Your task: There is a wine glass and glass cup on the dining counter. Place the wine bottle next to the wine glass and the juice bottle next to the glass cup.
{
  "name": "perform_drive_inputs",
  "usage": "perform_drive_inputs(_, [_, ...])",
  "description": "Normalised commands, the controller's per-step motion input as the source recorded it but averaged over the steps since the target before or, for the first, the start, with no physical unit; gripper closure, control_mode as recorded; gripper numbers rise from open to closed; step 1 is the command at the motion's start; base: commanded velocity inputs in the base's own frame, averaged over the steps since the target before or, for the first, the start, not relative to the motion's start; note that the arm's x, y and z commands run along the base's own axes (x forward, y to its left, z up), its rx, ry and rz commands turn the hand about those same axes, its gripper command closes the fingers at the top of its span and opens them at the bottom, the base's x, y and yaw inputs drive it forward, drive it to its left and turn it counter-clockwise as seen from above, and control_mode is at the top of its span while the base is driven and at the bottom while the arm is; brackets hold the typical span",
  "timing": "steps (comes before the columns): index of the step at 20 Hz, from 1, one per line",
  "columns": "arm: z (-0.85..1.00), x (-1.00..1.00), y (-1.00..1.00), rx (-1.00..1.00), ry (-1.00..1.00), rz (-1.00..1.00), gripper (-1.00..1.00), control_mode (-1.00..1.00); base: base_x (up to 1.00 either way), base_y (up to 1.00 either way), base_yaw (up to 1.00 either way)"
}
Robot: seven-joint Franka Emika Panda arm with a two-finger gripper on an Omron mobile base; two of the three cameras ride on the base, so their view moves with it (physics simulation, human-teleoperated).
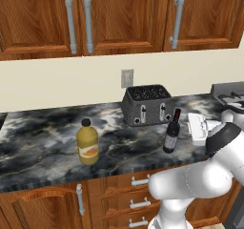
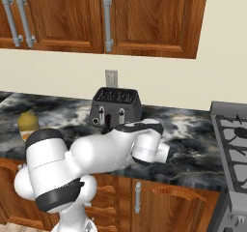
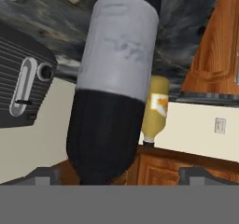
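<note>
Marbled worktop (image 1: pixel 43 142), frame centre: wine bottle (image 3: pixel 112 92) upright, dead ahead between my end effector (image 3: pixel 119 174) fingertips; jaws wide, nothing gripped yet.

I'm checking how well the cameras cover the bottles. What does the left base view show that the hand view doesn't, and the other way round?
The left base view alone shows the wine bottle whole, with its dark red top, standing on the marbled counter before the toaster, and the upper cabinets.

The hand view alone gives the wine bottle's grey label close up between the gripper fingertips.

Both show the wine bottle, the juice bottle, the toaster and the counter.
</note>
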Motion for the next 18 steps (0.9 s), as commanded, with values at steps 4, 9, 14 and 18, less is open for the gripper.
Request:
perform_drive_inputs(4, [0.00, 0.00, 0.13, 0.00, 0.00, 0.00, -1.00, -1.00, 0.00, 0.00, 0.00])
perform_drive_inputs(9, [0.00, 0.10, 0.10, 0.02, 0.07, 0.00, -1.00, -1.00, 0.00, 0.00, 0.00])
perform_drive_inputs(14, [0.00, 0.01, -0.01, 0.16, 0.14, -0.04, -1.00, -1.00, 0.00, 0.00, 0.00])
perform_drive_inputs(18, [0.00, 0.00, 0.00, 0.13, 0.17, -0.12, -1.00, -1.00, 0.00, 0.00, 0.00])
